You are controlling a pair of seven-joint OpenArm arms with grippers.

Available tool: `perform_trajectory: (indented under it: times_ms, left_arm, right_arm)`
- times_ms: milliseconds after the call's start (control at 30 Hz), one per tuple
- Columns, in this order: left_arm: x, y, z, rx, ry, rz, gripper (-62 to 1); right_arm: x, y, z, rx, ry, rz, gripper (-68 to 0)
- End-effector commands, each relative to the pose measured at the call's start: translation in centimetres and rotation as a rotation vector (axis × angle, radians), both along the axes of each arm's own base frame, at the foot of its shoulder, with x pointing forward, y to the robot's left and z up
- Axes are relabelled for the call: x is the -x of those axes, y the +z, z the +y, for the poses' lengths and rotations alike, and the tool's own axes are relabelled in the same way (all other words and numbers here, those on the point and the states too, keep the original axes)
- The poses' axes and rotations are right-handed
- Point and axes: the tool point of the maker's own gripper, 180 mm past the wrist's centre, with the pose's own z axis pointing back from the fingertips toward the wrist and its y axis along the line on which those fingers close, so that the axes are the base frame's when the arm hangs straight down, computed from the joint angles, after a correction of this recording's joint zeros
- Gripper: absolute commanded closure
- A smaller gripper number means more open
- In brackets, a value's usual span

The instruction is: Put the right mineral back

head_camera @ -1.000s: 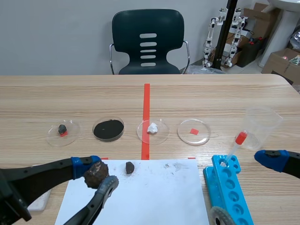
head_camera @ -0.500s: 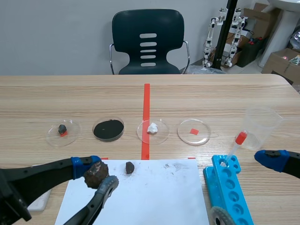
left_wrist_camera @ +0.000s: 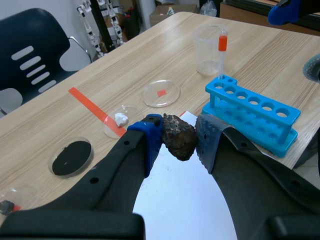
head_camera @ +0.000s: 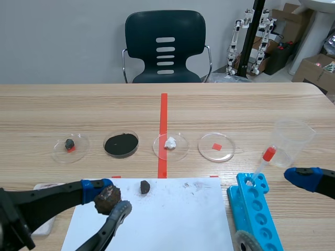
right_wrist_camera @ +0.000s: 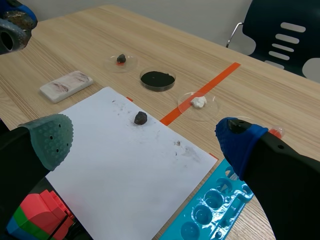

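One dark mineral is clamped in the left end effector, above the white paper.

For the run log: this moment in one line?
left gripper: shut on brown rock, over paper | right gripper: open, empty | red-marked dish: no mineral

Blue tube rack, clear beaker, red-capped dropper, dark chair

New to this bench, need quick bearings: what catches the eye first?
The left end effector is shut on a rough dark rock over the white paper, at its left edge. Right of the paper lies a blue tube rack with a red-capped dropper standing in it; four petri dishes line the table beyond.
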Motion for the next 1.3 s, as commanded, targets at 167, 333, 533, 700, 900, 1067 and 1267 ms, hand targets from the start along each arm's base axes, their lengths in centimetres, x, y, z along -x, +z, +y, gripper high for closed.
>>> perform_trajectory:
  times_ms: [167, 333, 533, 700, 900, 1067, 1267]
  left_arm:
    - [-0.1, 0.5, -0.1, 0.018, 0.003, -0.005, -10.0]
    - [-0.5, -0.8, -0.2, -0.061, -0.004, 0.017, -10.1]
    - [-2.5, -2.4, -0.5, -0.121, -0.005, 0.021, -10.1]
    - [-4.1, -4.0, -1.1, -0.135, -0.027, 0.008, -10.1]
    - [-5.8, -6.3, -2.5, -0.147, -0.076, 0.002, -10.2]
    - [-6.3, -7.8, -4.8, -0.142, -0.171, 0.009, -10.2]
    - [-7.9, -8.9, -6.8, -0.122, -0.222, 0.014, -10.2]
  right_arm:
    - [-0.4, 1.1, 0.3, -0.026, 0.002, -0.035, -59.1]
    - [-0.4, 1.1, 0.3, -0.026, 0.002, -0.035, -59.1]
    - [-0.4, 1.1, 0.3, -0.026, 0.002, -0.035, -59.1]
    - [-0.4, 1.1, 0.3, -0.026, 0.002, -0.035, -59.1]
    - [-0.4, 1.1, 0.3, -0.026, 0.002, -0.035, -59.1]
    - [-0.4, 1.1, 0.3, -0.026, 0.002, -0.035, -59.1]
    - [-0.4, 1.1, 0.3, -0.026, 0.003, -0.035, -59.1]
